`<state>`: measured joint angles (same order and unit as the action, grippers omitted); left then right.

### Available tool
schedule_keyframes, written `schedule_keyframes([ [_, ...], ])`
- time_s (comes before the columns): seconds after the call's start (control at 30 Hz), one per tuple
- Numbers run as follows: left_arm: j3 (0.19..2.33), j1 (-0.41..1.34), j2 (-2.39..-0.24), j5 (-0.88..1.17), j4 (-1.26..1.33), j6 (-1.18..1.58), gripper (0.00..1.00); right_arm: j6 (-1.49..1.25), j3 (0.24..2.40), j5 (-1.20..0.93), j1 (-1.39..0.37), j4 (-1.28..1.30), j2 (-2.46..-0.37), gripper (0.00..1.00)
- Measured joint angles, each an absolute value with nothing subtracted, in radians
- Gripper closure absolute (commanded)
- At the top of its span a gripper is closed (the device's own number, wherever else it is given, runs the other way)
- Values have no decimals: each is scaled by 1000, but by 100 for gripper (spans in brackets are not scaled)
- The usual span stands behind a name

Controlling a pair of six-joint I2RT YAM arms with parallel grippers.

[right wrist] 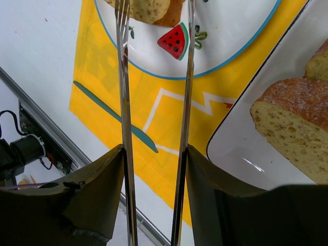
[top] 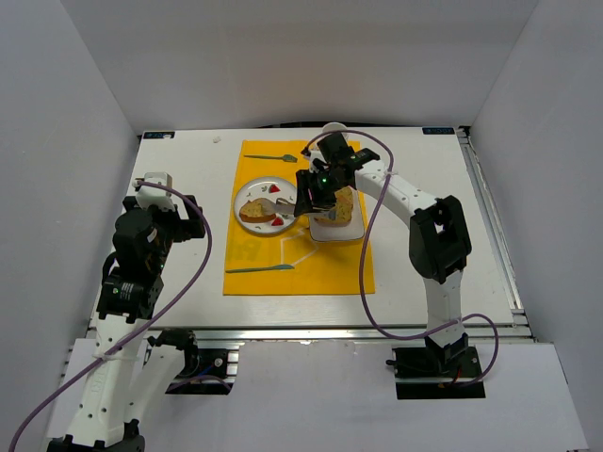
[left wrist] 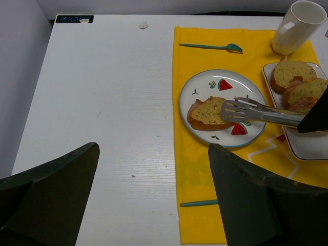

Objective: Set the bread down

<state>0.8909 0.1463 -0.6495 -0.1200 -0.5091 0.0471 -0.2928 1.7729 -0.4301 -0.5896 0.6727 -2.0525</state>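
While the right gripper point(right wrist: 154, 177) clasped the tongs point(left wrist: 262, 114), tines standing apart, the bread slice point(left wrist: 207, 112) lay on the round plate point(left wrist: 247, 91) at the tine tips, left of that gripper, long axis left-right; left gripper point(left wrist: 154, 154), wide and empty, sat well apart

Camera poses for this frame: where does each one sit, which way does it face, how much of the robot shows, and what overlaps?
Top external: above and behind the bases, looking down on the table; left arm and right arm both show.
Left wrist: high at the table's left, facing the round plate; open left gripper frames the bottom.
Right wrist: looks down along the tongs held by the right gripper, over placemat and tray.
Shared: both wrist views catch round plate, tongs, tray.
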Motion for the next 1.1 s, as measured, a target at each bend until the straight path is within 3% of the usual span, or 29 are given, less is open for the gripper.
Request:
schedule_keyframes([
  [0.57, 891, 146, -630, -120, -520, 53, 2, -284, 1773, -296, -590, 691, -1964, 45],
  [0.77, 891, 146, -616, -118, -519, 59, 2, -278, 1737, -170, -580, 703, -1799, 47],
  [1.1, 891, 146, -615, -96, -515, 64, 2, -249, 1469, -33, -483, 756, -1475, 44],
])
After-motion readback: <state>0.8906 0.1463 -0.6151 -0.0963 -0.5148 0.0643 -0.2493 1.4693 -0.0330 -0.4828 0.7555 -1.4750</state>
